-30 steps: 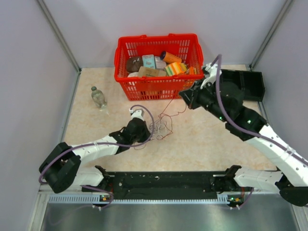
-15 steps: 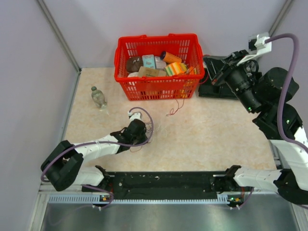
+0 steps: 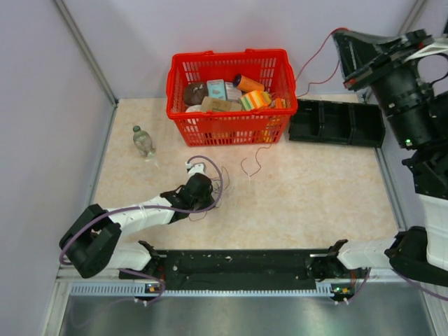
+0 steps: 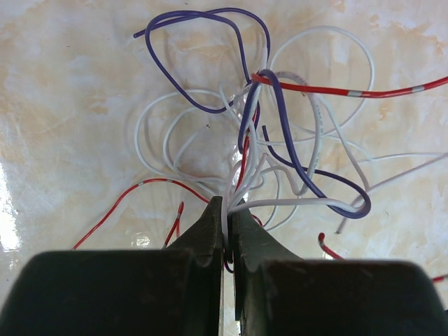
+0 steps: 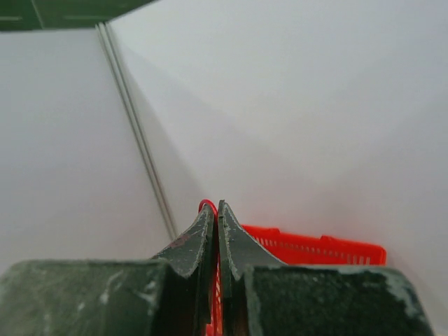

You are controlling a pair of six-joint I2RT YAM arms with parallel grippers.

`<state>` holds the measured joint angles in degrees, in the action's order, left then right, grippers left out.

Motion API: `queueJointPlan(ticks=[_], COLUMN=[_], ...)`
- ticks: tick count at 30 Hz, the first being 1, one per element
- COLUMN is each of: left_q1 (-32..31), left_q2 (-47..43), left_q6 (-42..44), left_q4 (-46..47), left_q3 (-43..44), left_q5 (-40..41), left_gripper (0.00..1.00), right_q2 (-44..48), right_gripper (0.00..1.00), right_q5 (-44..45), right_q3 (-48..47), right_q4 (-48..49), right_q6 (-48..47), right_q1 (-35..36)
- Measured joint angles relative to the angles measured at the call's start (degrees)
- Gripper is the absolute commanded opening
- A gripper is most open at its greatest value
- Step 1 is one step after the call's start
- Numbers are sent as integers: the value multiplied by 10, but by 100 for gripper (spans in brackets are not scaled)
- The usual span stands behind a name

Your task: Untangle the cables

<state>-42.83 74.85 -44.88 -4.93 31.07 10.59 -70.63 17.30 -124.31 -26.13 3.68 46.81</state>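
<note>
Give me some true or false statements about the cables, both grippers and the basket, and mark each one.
1. The left gripper is shut on white strands of the cables. True.
2. The right gripper rests down among the cables. False: it is up high near the back wall, pinching a red wire.
3. The red basket is empty. False: it holds several packaged items.
4. The bottle stands on the table, left of the basket. True.
</note>
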Motion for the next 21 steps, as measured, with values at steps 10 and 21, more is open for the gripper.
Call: queueJointPlan(ticks=[10,21], left_q1=[0,0], left_q2=[0,-6], left_q6=[1,4], left_q4=[2,4], left_q3=[0,-3], left_q5=[-3,-5], left_gripper=[0,1], right_q2=[-24,-40], right_gripper=[0,0], right_q5=[-15,-14], right_q3=[-98,-143], right_q4=[19,61], right_q6=[-23,-57], right_q1=[0,0])
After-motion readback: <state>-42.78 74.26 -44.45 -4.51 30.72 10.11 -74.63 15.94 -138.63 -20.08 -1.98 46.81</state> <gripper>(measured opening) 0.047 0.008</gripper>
